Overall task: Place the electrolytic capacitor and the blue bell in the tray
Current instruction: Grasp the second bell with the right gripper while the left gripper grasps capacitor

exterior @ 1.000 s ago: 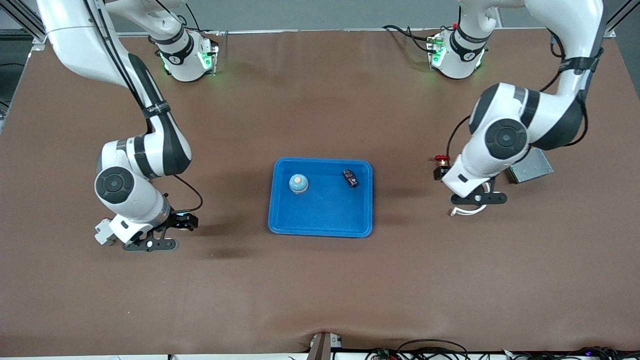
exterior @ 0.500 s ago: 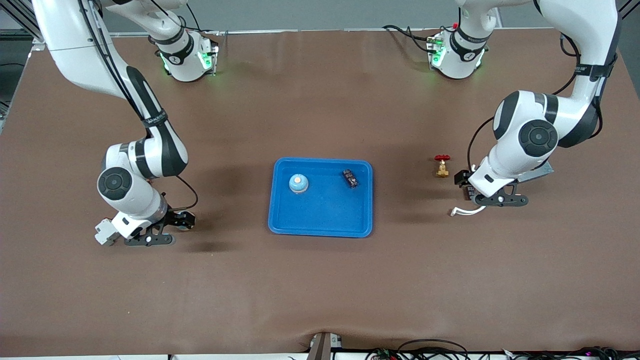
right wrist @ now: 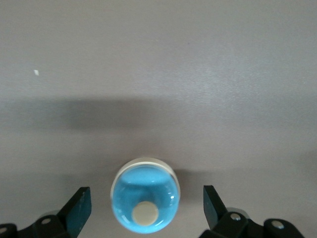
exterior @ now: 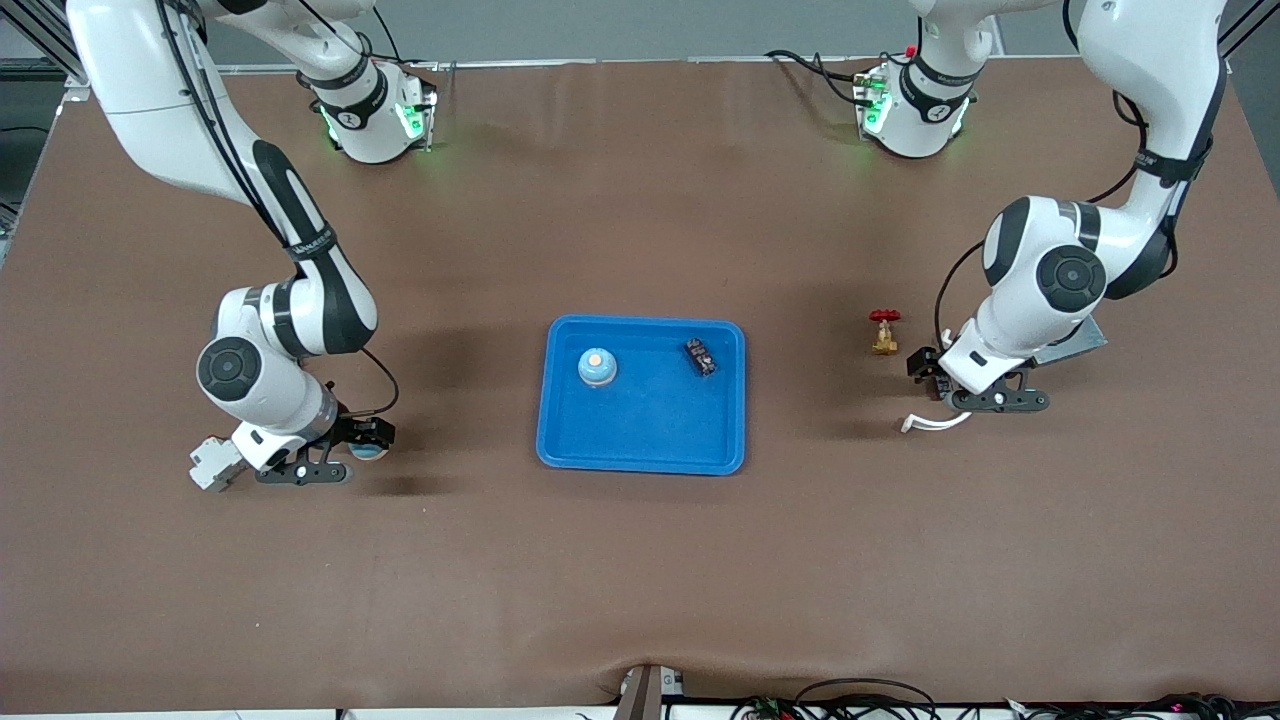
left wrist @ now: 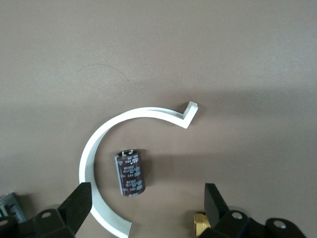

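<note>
The bright-blue tray (exterior: 560,400) lies mid-table and holds one blue bell (exterior: 597,367) and a small dark block (exterior: 700,356). A second blue bell (right wrist: 145,202) with a cream button stands on the mat toward the right arm's end, and peeks out beside the right arm's hand (exterior: 368,452). My right gripper (right wrist: 146,207) (exterior: 303,472) hangs open above it, one finger on each side, not touching. The electrolytic capacitor (left wrist: 130,172), a dark maroon cylinder, lies on its side inside a white C-shaped piece (left wrist: 94,148). My left gripper (left wrist: 147,206) (exterior: 1000,401) hovers open over it.
A red-handled brass valve (exterior: 884,331) stands on the mat between the tray and the left gripper. The white C-shaped piece (exterior: 935,422) shows just nearer the front camera than the left hand. A grey metal box (exterior: 1075,340) lies partly under the left arm.
The left arm has swung away from the valve toward its own end of the table and now hangs over the capacitor. The right hand has shifted slightly, uncovering the bell's edge.
</note>
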You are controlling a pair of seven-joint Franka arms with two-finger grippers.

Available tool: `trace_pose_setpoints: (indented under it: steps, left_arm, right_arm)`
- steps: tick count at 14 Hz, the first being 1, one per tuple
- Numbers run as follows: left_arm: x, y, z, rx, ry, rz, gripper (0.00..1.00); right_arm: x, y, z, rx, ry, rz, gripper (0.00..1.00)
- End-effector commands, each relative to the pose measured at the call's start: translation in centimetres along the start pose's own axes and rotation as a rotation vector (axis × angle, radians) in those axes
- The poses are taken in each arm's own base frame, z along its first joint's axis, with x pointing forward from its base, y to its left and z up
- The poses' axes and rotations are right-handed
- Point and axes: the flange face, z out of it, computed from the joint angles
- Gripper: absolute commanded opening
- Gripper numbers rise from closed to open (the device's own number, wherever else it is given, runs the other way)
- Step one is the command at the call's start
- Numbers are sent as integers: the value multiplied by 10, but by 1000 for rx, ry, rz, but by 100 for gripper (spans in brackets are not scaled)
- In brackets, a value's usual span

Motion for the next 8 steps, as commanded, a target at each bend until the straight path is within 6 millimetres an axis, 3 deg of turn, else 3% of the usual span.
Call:
trace_pose_setpoints:
  steps: [1,8]
  left_arm:
    - [3,-6,18,-12,13,12,100]
    - [4,-11,50,-35,-9,-9,100]
  right_arm:
    - [-2,6,9,23,6,-4,100]
    - [-4,-1,18,54,-3,17,100]
